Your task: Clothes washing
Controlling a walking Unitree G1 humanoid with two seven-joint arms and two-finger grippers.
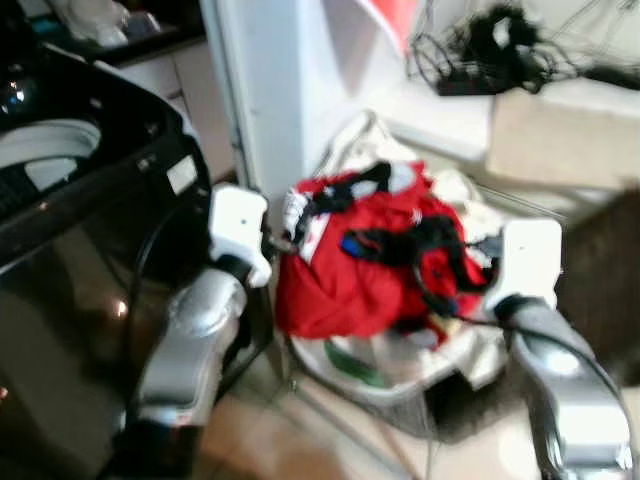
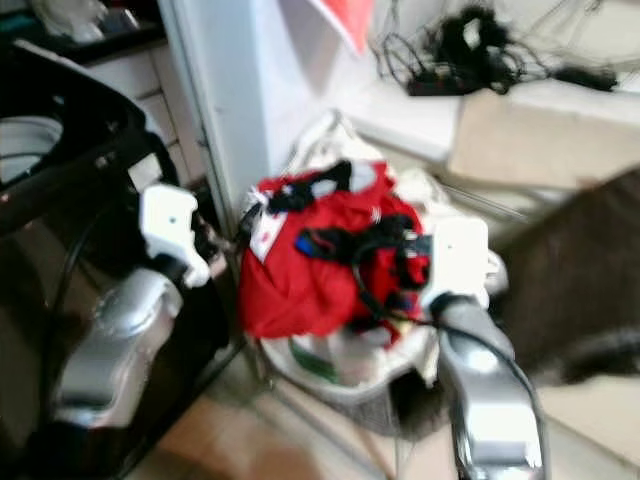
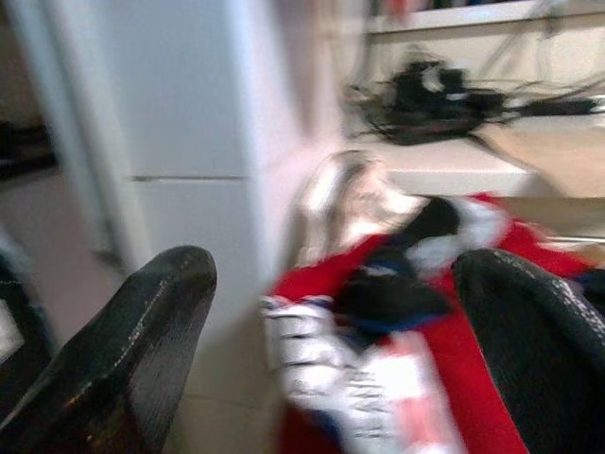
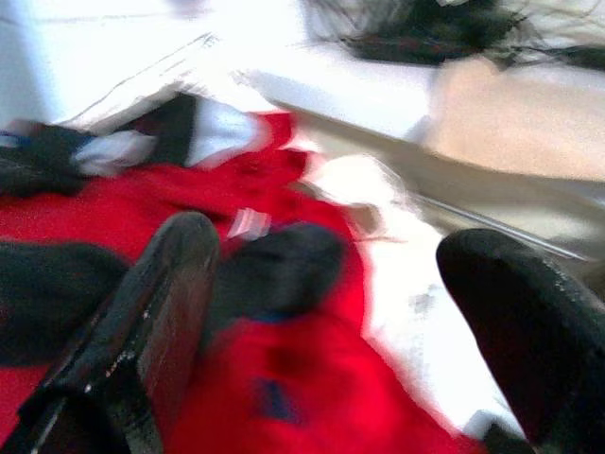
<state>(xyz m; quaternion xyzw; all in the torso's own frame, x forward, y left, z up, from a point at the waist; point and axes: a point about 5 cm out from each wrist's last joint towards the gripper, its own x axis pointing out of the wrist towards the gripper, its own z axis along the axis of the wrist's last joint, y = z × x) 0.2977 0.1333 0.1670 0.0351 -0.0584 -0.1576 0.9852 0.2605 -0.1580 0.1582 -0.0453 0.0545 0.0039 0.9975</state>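
Observation:
A heap of clothes, mostly a red garment [image 1: 340, 270] with black and white pieces on top, fills a pale laundry basket [image 1: 370, 375] on the floor in front of me. My left gripper [image 3: 336, 274] is open at the heap's left side, its fingers wide apart around a white-printed red fold [image 3: 350, 388]. My right gripper [image 4: 331, 241] is open at the heap's right side, just above a black piece [image 4: 284, 270] on the red cloth. Neither holds anything. A black top-loading washing machine [image 1: 80, 250] stands to my left, its drum opening [image 1: 45, 150] showing. All views are blurred.
A white cabinet [image 1: 270, 80] rises right behind the basket. On the shelf beyond lie tangled black cables [image 1: 490, 45] and a beige box [image 1: 555, 135]. A dark bulky shape [image 1: 600, 250] stands at the right. Pale tiled floor [image 1: 300, 440] lies below the basket.

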